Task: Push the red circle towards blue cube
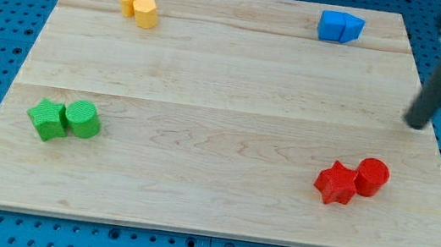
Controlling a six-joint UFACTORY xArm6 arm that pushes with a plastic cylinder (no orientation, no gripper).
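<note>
My tip (417, 125) above-right of red circle (372, 176), no grasp possible; red star (335, 183) seemingly touching, may drag along, skewing push toward blue cube (332, 26).

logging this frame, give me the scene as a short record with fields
surface: wooden board
my tip: near the view's right edge, touching no block
red circle: lower right, below my tip, against red star
blue cube: top right, beside a second blue block
yellow blocks: pair, top left
green blocks: pair, lower left
</note>
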